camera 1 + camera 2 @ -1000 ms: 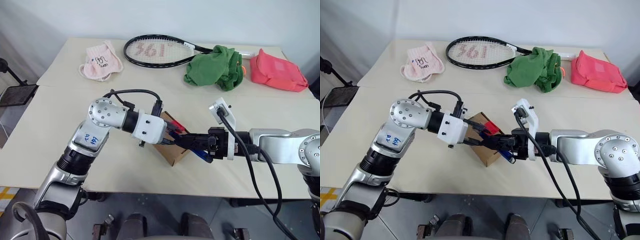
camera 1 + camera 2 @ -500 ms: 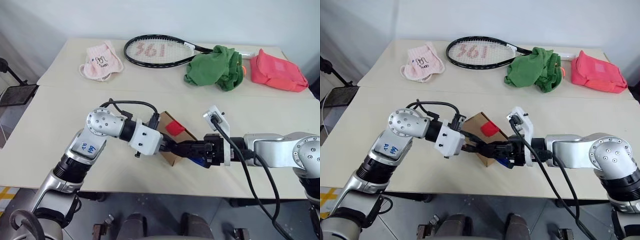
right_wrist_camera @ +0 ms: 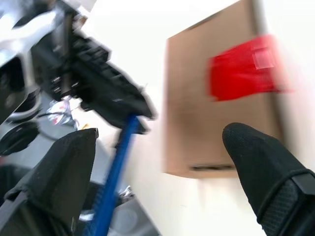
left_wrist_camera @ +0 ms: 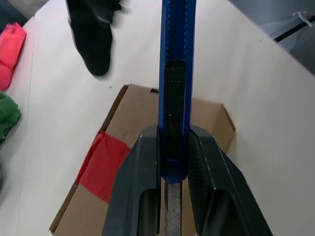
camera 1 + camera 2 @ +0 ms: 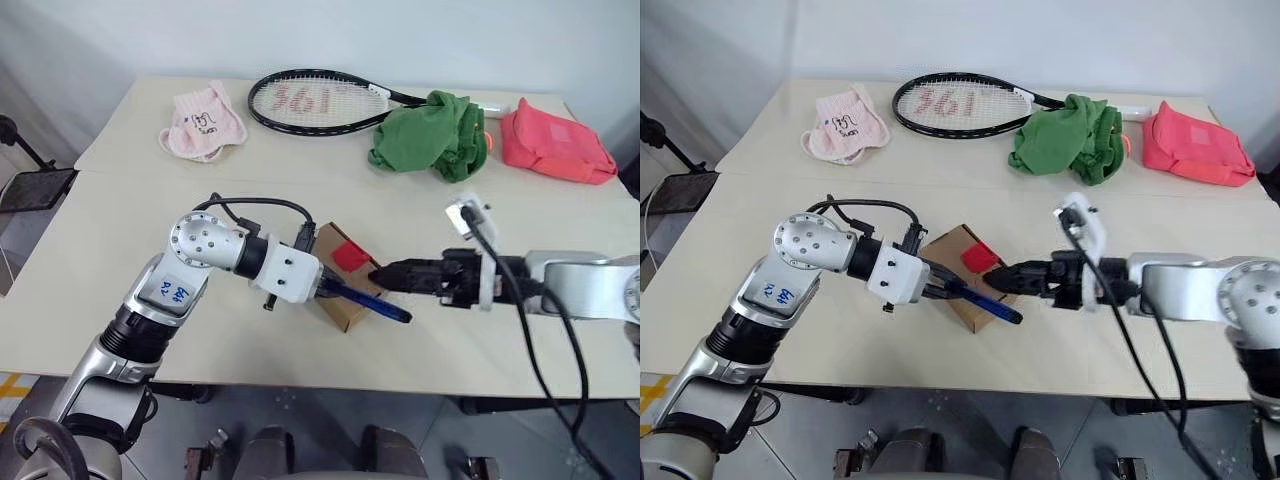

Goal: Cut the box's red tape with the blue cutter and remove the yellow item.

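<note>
The brown cardboard box (image 5: 338, 243) lies near the table's front middle, with the red tape (image 5: 349, 256) across its top. My left gripper (image 5: 325, 286) is shut on the blue cutter (image 5: 378, 303), which sticks out to the right over the box's near corner. In the left wrist view the cutter (image 4: 177, 73) runs between the fingers (image 4: 140, 182) above the box (image 4: 206, 118) and tape (image 4: 103, 164). My right gripper (image 5: 385, 272) stands open just right of the box, holding nothing; its fingers (image 3: 64, 172) frame the box (image 3: 216, 128). The yellow item shows just right of the green cloth.
Along the table's far side lie a pink cloth (image 5: 203, 125), a tennis racket (image 5: 320, 100), a green cloth (image 5: 430, 135) and a coral-pink pouch (image 5: 555, 145). The table's front edge runs just below the box.
The right gripper has opened, let go of the cutter and drawn back to the right. The left gripper keeps the cutter, hardly moved.
</note>
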